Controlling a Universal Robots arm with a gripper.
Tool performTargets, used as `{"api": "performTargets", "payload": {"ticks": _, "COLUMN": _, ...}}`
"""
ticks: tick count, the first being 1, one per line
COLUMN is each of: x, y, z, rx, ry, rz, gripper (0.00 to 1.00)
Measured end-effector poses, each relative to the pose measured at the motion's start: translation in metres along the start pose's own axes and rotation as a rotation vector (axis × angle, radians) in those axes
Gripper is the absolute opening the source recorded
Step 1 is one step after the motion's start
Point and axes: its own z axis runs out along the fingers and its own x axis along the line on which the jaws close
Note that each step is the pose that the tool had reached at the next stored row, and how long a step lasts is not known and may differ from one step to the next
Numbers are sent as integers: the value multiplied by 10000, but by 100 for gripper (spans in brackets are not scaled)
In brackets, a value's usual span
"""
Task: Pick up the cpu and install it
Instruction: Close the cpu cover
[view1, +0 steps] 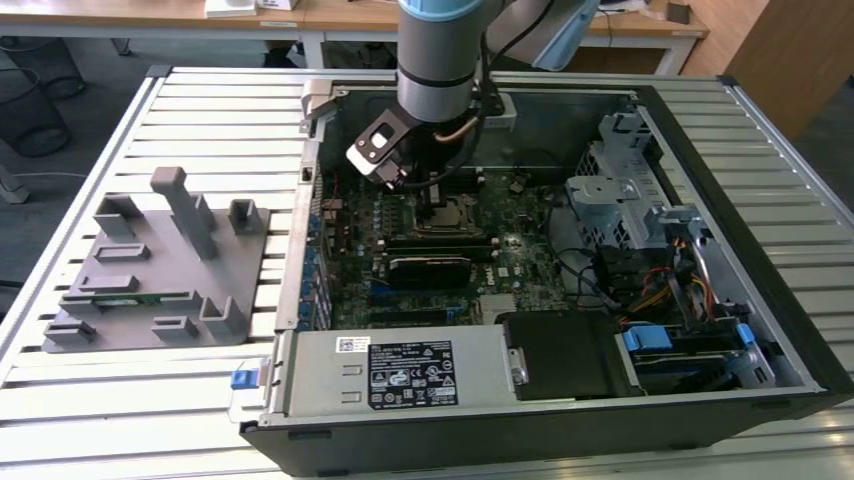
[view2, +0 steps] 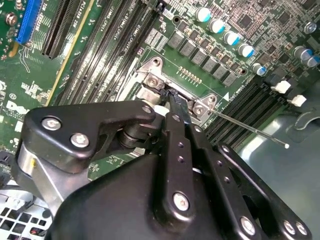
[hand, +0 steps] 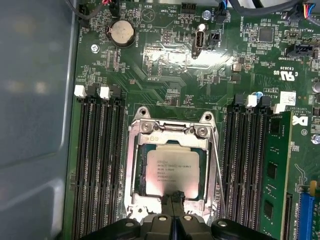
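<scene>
In the first wrist view the cpu (hand: 172, 171), a flat silver square, lies inside the metal socket frame (hand: 134, 165) on the green motherboard. My gripper (hand: 173, 196) is shut, its two black fingertips pressed together at the cpu's near edge with nothing between them. The second wrist view shows the same fingertips (view2: 176, 107) down at the socket's metal corner (view2: 152, 80). From the exterior view, the gripper (view1: 430, 188) hangs low inside the open computer case, right over the socket (view1: 449, 214).
Memory slots (hand: 97, 165) flank the socket, and a green memory stick (hand: 272, 175) sits in one. The thin socket lever (hand: 218, 170) runs along the frame. A grey fixture (view1: 154, 265) stands at the exterior view's left. Case walls (view1: 747, 200) and drive bays crowd the exterior view's right.
</scene>
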Motion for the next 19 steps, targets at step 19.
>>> {"api": "performTargets", "payload": {"ticks": 19, "x": 26, "y": -50, "z": 36, "rx": -4, "ry": 108, "rz": -2, "gripper": 11}}
